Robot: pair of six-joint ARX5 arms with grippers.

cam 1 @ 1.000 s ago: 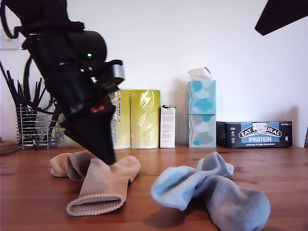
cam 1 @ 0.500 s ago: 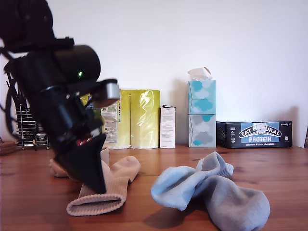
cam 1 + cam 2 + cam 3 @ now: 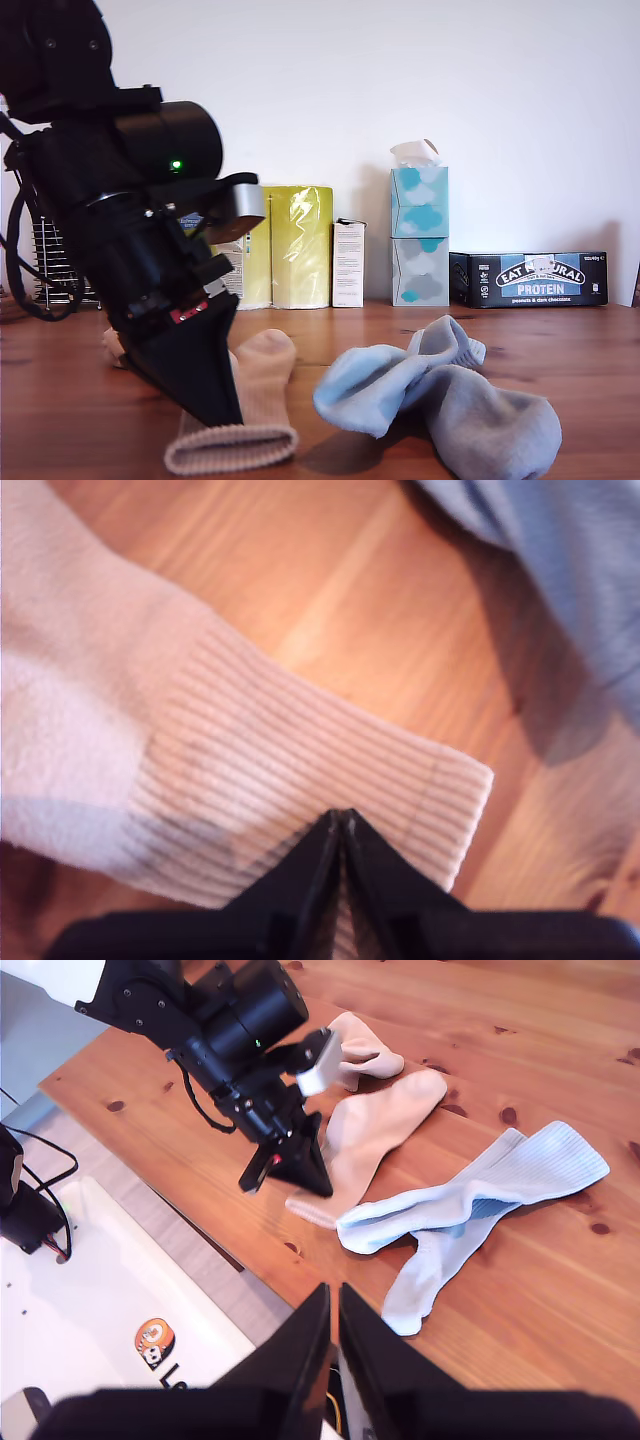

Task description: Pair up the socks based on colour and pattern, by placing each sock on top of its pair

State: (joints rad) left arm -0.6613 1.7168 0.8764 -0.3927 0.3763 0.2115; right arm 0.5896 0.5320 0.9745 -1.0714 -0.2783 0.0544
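Four socks on the wooden bench (image 3: 560,350). Beige sock (image 3: 250,405): plain tan, ribbed cuff toward the camera in the exterior view, foot running back toward 12 o'clock. My first gripper (image 3: 222,405) comes down onto its cuff; in the first wrist view the black fingers (image 3: 310,870) meet in a point with ribbed knit between and under them, so they look pinched on the cuff edge. The arm body hides the cuff's side on the exterior view's left.

Second beige sock (image 3: 362,1052): bunched, lying at about 11 o'clock from the first in the exterior view, mostly hidden there behind the arm. In the second wrist view the two beige socks lie close, contact uncertain.

Two pale blue socks: blue sock (image 3: 375,385) with ribbed light-blue leg, and second blue sock (image 3: 495,425) showing its greyish foot, at 3 o'clock from the beige cuff. They overlap and cross each other; where one ends and the other begins is hard to tell in the exterior view.

My second gripper (image 3: 333,1335) is high above the bench edge, fingers nearly touching, holding nothing. It does not show in the exterior view.
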